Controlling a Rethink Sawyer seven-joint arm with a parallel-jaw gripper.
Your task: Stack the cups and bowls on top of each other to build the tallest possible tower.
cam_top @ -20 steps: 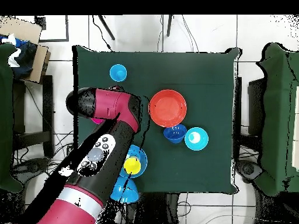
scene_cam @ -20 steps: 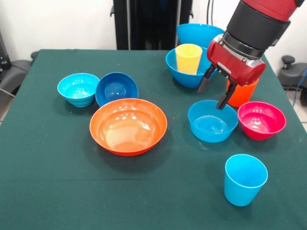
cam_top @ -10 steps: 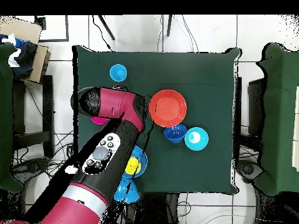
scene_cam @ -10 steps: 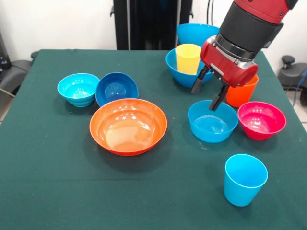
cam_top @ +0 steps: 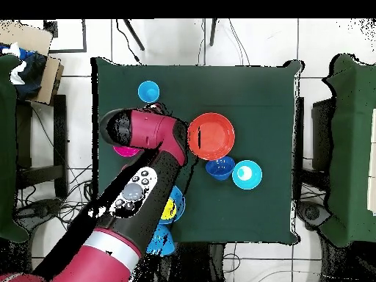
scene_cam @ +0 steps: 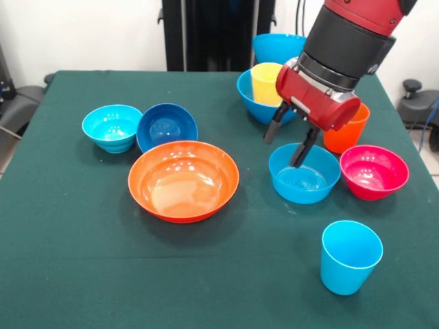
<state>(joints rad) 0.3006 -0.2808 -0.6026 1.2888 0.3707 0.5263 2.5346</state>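
While the gripper [scene_cam: 287,144] hangs open and empty, its fingers above the rim of the blue bowl [scene_cam: 304,173] below, that glossy bowl looks light, stiff and slippery; pinching its rim seems best.

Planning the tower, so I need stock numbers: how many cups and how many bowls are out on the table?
Cups: 3, yellow, orange, light blue.
Bowls: 7, orange, cyan, dark blue, light blue, magenta-red, two large blue.
Total: 10.
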